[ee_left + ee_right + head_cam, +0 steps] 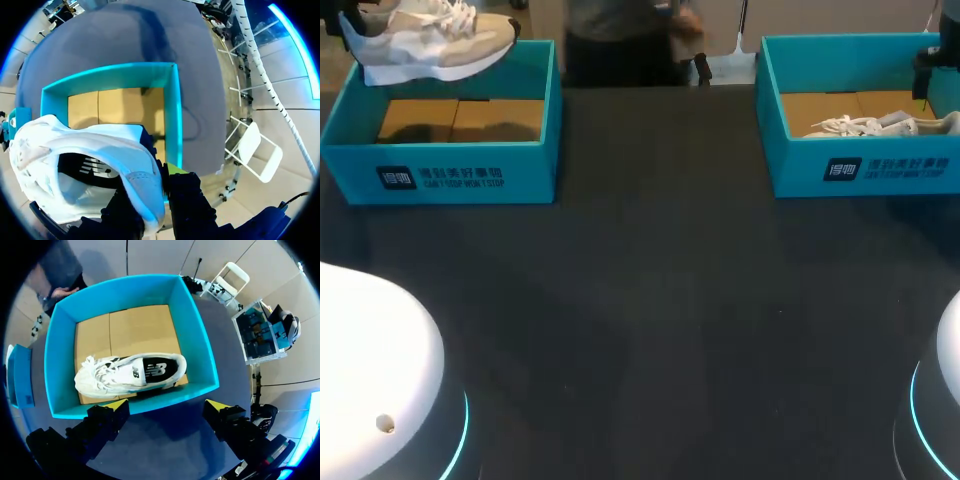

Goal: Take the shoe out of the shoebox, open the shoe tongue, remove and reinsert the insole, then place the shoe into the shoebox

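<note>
Left gripper (159, 199) clamps the shoe (75, 145) at the heel, visible in the head and left wrist views.

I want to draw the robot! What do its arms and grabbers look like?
The left arm and right arm each have a smooth white rounded base with a glowing light-blue ring. The right gripper has two chunky black fingers ending in bright yellow pointed tips. The left gripper is black and blocky too, with only a sliver of yellow tip showing.
</note>
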You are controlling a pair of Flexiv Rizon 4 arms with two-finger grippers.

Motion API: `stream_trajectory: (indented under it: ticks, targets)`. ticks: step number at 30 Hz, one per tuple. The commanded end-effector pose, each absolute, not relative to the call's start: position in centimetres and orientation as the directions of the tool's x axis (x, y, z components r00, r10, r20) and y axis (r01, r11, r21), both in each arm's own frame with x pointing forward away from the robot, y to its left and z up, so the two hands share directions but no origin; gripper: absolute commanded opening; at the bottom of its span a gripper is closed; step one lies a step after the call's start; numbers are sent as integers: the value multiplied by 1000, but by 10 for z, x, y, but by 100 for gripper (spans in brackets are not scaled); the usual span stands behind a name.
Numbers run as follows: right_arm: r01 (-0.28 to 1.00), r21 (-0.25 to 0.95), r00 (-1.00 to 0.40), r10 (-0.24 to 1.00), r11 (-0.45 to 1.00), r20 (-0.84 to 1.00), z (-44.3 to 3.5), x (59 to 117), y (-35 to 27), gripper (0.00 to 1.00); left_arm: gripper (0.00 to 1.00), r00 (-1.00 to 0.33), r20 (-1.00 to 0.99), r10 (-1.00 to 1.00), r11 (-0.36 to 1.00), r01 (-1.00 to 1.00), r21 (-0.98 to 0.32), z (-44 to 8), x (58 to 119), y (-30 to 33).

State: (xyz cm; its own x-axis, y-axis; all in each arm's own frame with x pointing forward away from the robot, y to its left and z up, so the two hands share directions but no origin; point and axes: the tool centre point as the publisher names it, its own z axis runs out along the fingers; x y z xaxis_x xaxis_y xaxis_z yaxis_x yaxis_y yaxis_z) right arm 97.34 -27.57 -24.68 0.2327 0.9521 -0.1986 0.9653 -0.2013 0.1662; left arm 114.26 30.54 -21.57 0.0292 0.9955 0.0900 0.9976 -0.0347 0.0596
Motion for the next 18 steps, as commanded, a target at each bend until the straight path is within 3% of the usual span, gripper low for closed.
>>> stream_trajectory:
  ticks: [1, 13, 18]
  targets:
    - [965, 168, 233, 952, -201, -198, -247, 973, -276, 100, 0, 29, 93, 995, -38, 995, 93, -213, 1130, 305]
    - [965, 168, 233, 952, -201, -198, -247, 973, -276, 100, 0, 23, 92, 996, -32, 994, 104, -207, 1120, 303]
    - [965, 168, 233, 952, -201, -198, -247, 973, -276, 100, 0, -54, 119, 991, 43, 995, 95, -198, 1103, 302]
